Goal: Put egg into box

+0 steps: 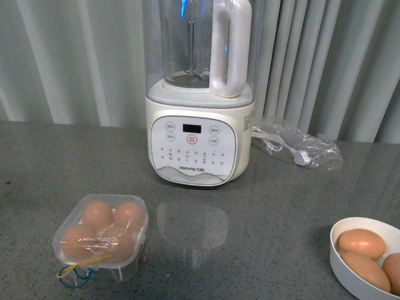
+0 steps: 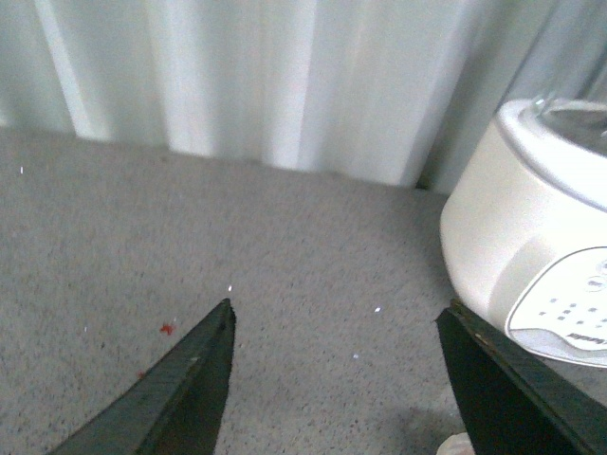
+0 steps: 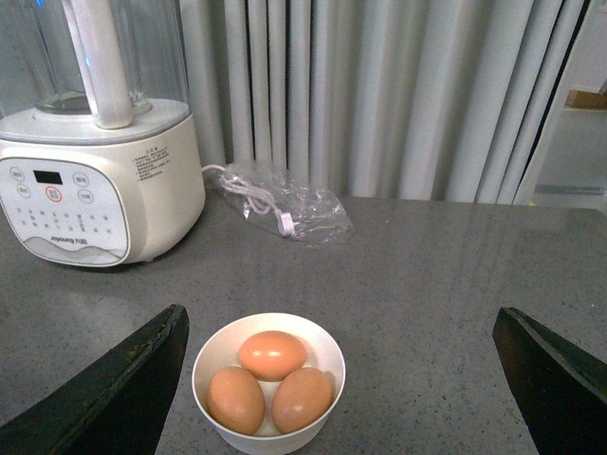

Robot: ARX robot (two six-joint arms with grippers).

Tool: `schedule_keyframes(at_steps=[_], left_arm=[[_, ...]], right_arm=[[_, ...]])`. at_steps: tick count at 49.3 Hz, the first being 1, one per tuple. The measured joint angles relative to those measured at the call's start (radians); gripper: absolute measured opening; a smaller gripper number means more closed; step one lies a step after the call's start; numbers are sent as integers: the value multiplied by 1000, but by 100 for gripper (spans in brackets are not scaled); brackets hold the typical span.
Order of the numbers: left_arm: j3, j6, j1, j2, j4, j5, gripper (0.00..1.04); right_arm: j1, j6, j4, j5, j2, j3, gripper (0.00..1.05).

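Note:
The box (image 1: pixel 142 232), a clear plastic egg case with yellow and blue strings, sits at the counter's front left with several brown eggs (image 1: pixel 97 214) inside. At the front right stands a white bowl (image 1: pixel 347 270) holding three more brown eggs (image 1: pixel 361 242). Neither arm shows in the front view. In the right wrist view my right gripper (image 3: pixel 340 311) is open above the bowl (image 3: pixel 327 346), whose eggs (image 3: pixel 272 354) lie between the fingers, closer to one finger (image 3: pixel 123 389). My left gripper (image 2: pixel 337 308) is open over bare grey counter with nothing between its fingers.
A white Joyoung blender (image 1: pixel 200 125) stands at the back middle; it is close beside one left finger (image 2: pixel 503 389) in the left wrist view. A clear bag with a white cable (image 1: pixel 300 147) lies to the blender's right. Pleated curtains close off the back.

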Motion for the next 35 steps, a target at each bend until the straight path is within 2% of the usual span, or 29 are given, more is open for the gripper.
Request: schedule_keyframes(at_steps=[4,15,20,23,35], left_arm=[[-81,17,-16,-71,59,-21,46],[-243,29,-59,-214,68,-63,4],[-304,32,-75,-298,50,-77,4],[-338,32,-122,-349,29,-140,4],[-410,33,-146,-506,-56,-146,4]], right_arm=[[0,0,0,1,0,0,97],[0,0,0,0,0,0,97],[0,0,0,1,0,0,97],[0,0,0,0,0,0,97],[0,0,0,1,0,0,97]])
